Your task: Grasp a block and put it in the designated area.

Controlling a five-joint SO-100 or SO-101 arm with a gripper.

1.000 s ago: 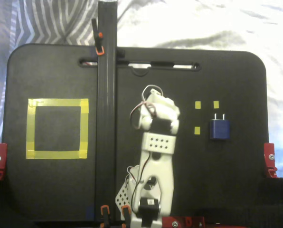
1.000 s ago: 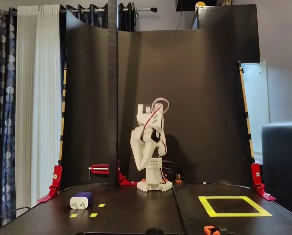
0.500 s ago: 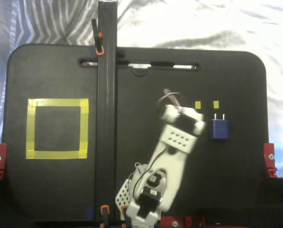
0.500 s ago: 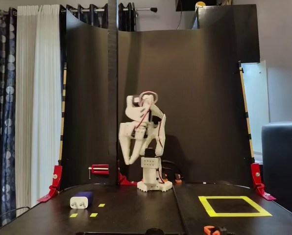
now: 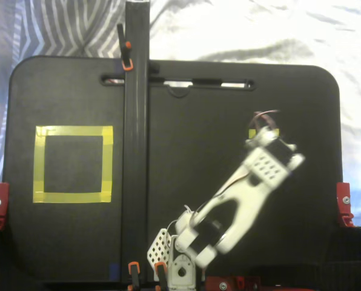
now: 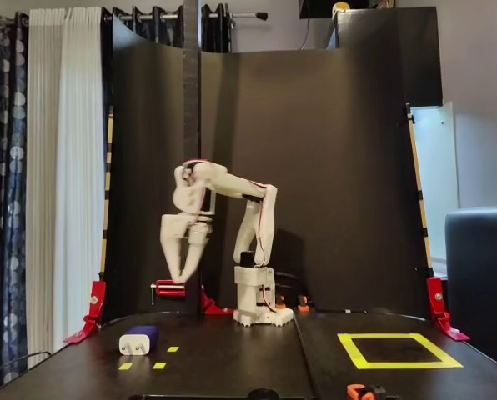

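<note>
The dark-blue block (image 6: 138, 340) lies on the black table at the front left of a fixed view, its pale end facing the camera. My gripper (image 6: 179, 278) hangs well above and a little behind it, pointing down, its fingertips drawn together to a point with nothing between them. From above, the white arm (image 5: 262, 170) reaches to the right and covers the block and the fingers. The designated area shows as a yellow tape square, at the left (image 5: 73, 131) from above and at the front right (image 6: 354, 352) in the low view.
A tall black post (image 5: 135, 121) stands behind the arm, on the side away from the yellow square. Small yellow tape squares (image 6: 173, 349) lie beside the block. Red clamps (image 5: 344, 203) hold the board's edges. A curved black backdrop (image 6: 315, 167) closes off the rear.
The arm has swung from the board's middle to the right in the view from above and stretched out. Its gripper has moved sideways toward the block, which has not moved.
</note>
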